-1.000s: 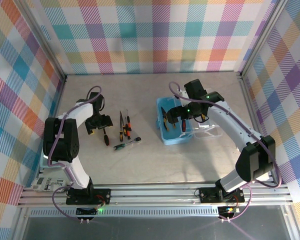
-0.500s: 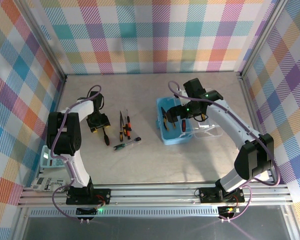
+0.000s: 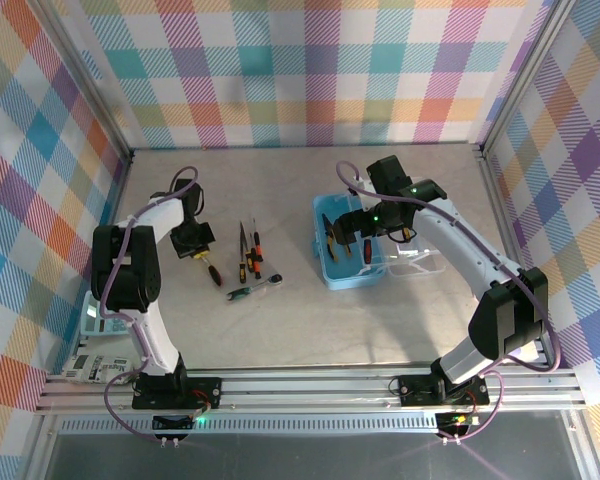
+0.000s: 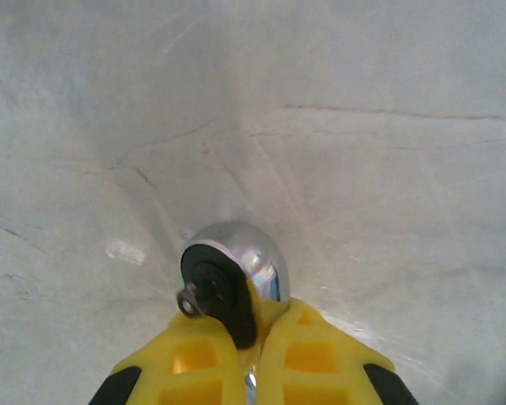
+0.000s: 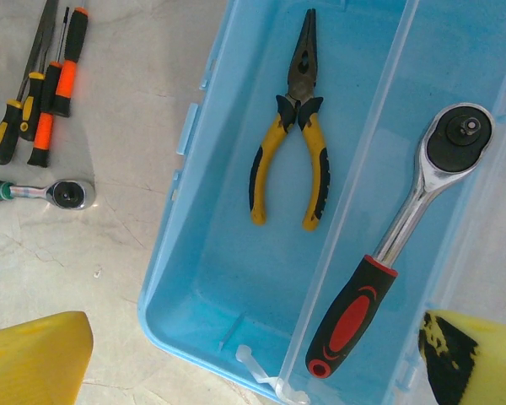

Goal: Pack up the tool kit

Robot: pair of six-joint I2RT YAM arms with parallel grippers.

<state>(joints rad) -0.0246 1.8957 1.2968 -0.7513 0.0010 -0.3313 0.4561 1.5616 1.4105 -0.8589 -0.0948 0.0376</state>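
I've got the left pincer clenched on the round head of a chrome-headed ratchet wrench, low over the pale bench. The right pincer hangs released, jaws wide, above the translucent light-blue plastic box. Yellow-and-black-handled pliers lie inside it, a red-and-black-handled ratchet wrench alongside. Small screwdrivers lie on the bench beside the box.

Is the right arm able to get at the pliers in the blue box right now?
Likely yes: the right end effector hangs open above the uncovered box, with nothing lying over the pliers.
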